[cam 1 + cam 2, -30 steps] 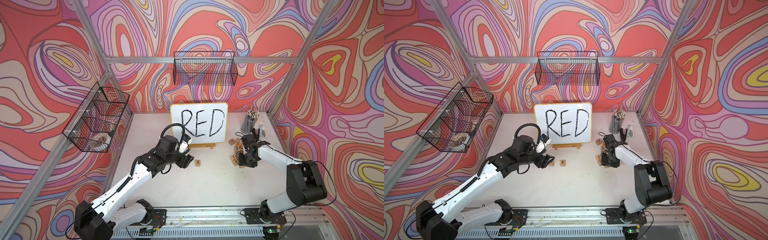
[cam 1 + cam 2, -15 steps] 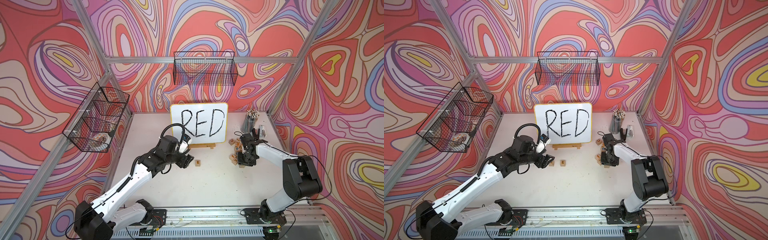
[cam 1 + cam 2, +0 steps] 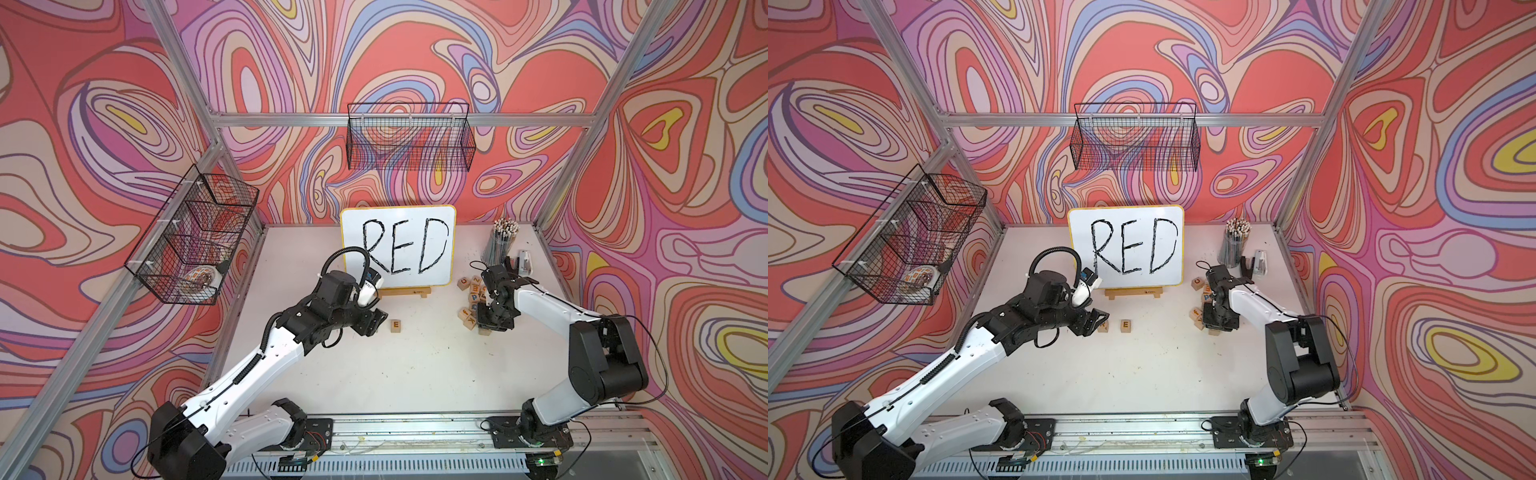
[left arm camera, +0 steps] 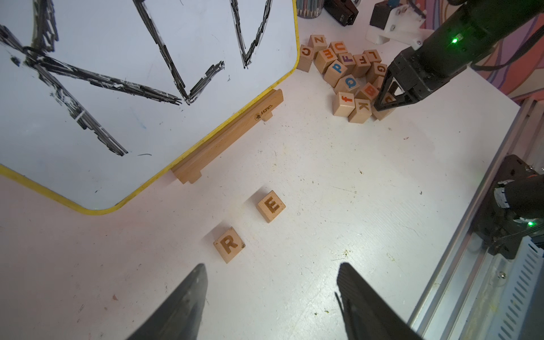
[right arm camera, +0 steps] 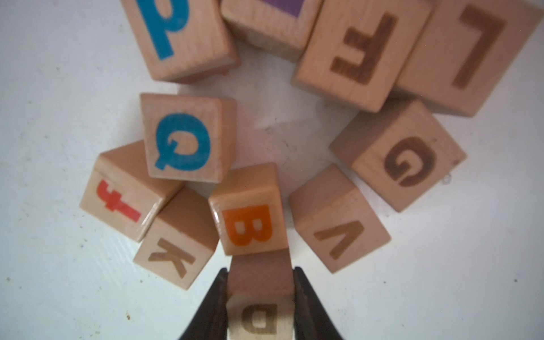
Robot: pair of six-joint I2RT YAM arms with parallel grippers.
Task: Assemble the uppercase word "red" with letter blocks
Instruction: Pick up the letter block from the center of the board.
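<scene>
Clock convention: read in a top view, with 12 o'clock toward the whiteboard (image 3: 397, 249) and 6 o'clock toward the arm bases.
Hazard 1, dragged neighbour: the B block (image 5: 250, 217) appears to touch the D block (image 5: 259, 321) on its 12 o'clock side. A lift that is not straight up would likely tip or pull it.
Hazard 2, flanking blocks: the K block (image 5: 173, 256) at about 10 o'clock and the V block (image 5: 338, 229) at about 2 o'clock sit near the jaws. A sideways exit could scatter the pile (image 4: 347, 73).
Hazard 3, twist in the pinch: only two opposite faces are held, so the cube may swivel in transit and land with its letter skewed.
Hazard 4, crowded slot: the free place is at 3 o'clock of the E block (image 4: 270, 206). A low or close approach could knock it or the R block (image 4: 229, 245) out of line.
Right gripper (image 5: 260, 270): jaws pressed onto two opposite sides of the D block, pinching it at the pile's 5 o'clock edge. Whether the block is clear of the table (image 3: 415, 365) cannot be told.
Left gripper (image 4: 271, 266): jaws spread wide and empty, hovering just at 9 o'clock of the R block, touching nothing visible.
Task blocks: R and E lie flat with letters up, near each other but apart, E at 3 o'clock of R, both at 6 o'clock of the whiteboard. D is at 3 o'clock of E, well apart.
Progress (judged): two letters set, the third gripped.
</scene>
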